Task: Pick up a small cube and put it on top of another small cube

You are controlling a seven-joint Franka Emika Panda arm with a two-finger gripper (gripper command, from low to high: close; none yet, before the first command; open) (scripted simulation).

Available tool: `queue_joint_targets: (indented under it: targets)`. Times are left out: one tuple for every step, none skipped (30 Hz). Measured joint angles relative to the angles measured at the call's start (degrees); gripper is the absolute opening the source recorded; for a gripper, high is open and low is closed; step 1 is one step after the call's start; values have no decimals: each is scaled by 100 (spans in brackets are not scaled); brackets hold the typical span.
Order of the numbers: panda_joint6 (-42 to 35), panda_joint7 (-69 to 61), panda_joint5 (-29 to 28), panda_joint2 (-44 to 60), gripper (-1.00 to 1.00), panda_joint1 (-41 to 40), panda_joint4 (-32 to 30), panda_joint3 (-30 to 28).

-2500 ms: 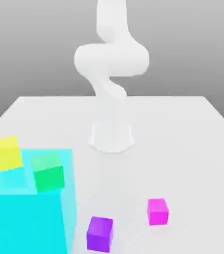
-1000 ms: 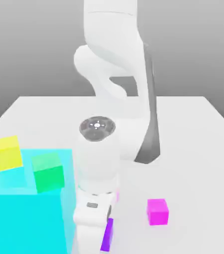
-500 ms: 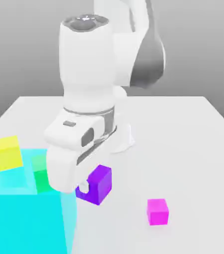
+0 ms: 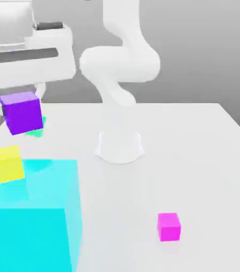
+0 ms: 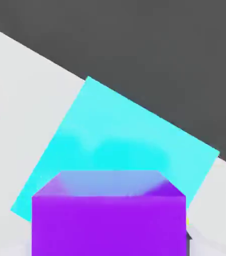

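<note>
Nearest you in the exterior view stands the big opaque cyan cube [image 4: 31,218], with the small matte yellow cube [image 4: 7,163] on its top at the exterior view's left. Off to the exterior view's right, the small magenta-pink cube [image 4: 168,226] lies on the white table [image 4: 196,159], well apart. Above the cyan cube you see the white two-finger gripper [image 4: 19,98] pinching the small solid purple cube [image 4: 21,112] clear of everything, a sliver of green [image 4: 36,132] showing just beneath it. Farthest back rises the white arm base [image 4: 119,146].
</note>
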Motion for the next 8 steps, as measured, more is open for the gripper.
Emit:
queue_joint_targets:
  targets:
    - [102, -10, -12, 58, -100, -43, -57, -45]
    - [274, -24, -8, 135, -100, -64, -161, -76]
    - [477, -43, 5, 222, -100, -79, -287, -96]
    - [705, -61, 21, 313, -100, -86, -427, -116]
    - [879, -74, 33, 381, 100, -92, -534, -129]
    - [879, -74, 33, 381, 100, -92, -534, -129]
    - [879, -74, 33, 381, 100, -92, -534, -129]
    - [879, -74, 33, 381, 100, -92, -534, -129]
